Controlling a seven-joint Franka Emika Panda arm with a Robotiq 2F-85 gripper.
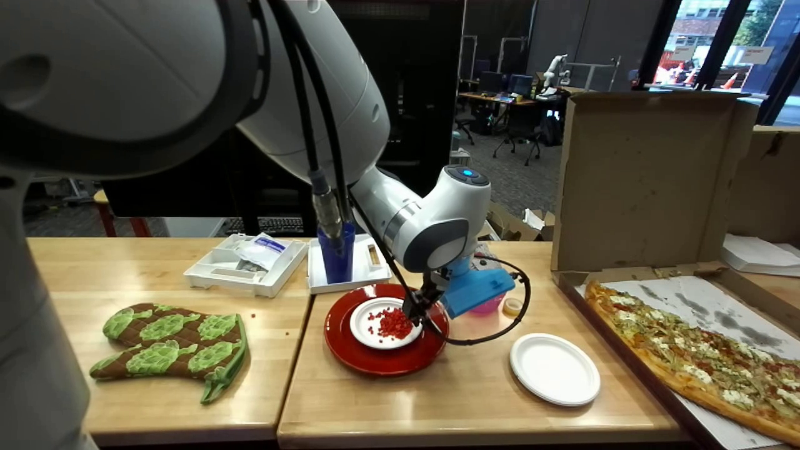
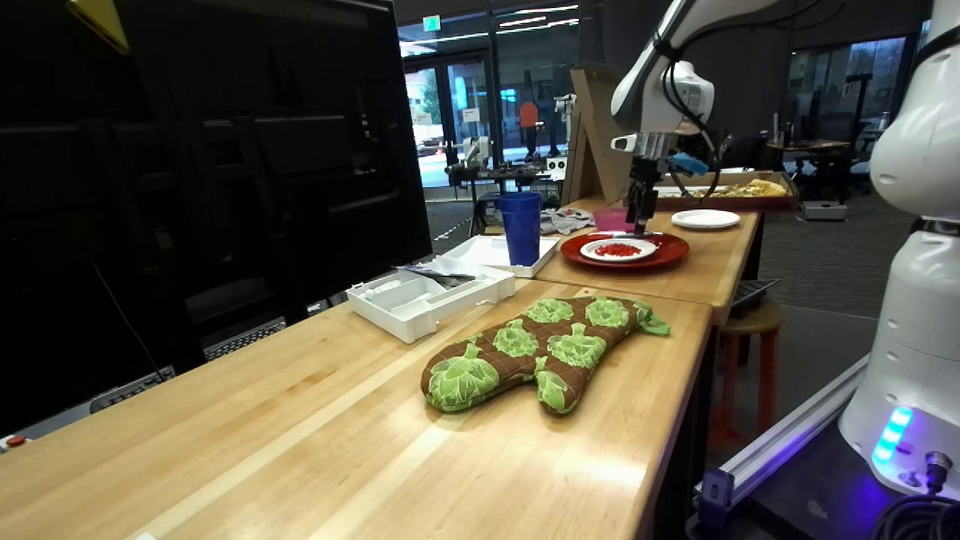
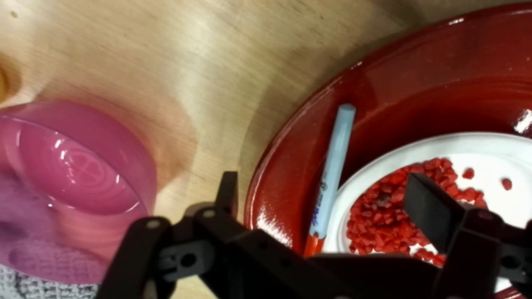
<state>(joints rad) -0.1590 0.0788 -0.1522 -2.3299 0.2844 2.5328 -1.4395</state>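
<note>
In the wrist view the jaws stand spread wide, one side above red granules (image 3: 382, 211), the other over the bench (image 3: 232, 62). Between them, ungripped, a pale marker (image 3: 332, 166) lies on a red plate (image 3: 291, 178) – its red end partly hidden behind the jaws, its lettering hard to read. That plate, cut off at right, carries a small white plate (image 3: 457, 145) holding the granules. Near it a translucent pink bowl (image 3: 87, 174), cropped at left, partly veils a grey cloth (image 3: 25, 288). In an exterior view an open pizza box (image 1: 656, 181), running out of frame, holds pizza (image 1: 700, 356). Farther back a white case (image 1: 281, 275) contains a plastic packet (image 1: 262, 250), its print too small to make out, and a blue cup (image 1: 337, 265) stands in a shallow white tray (image 1: 369, 275), its mouth partly covered by a hanging cable (image 1: 328, 212). Beyond the bench, small and blurred – a second robot arm (image 1: 555, 70)
</note>
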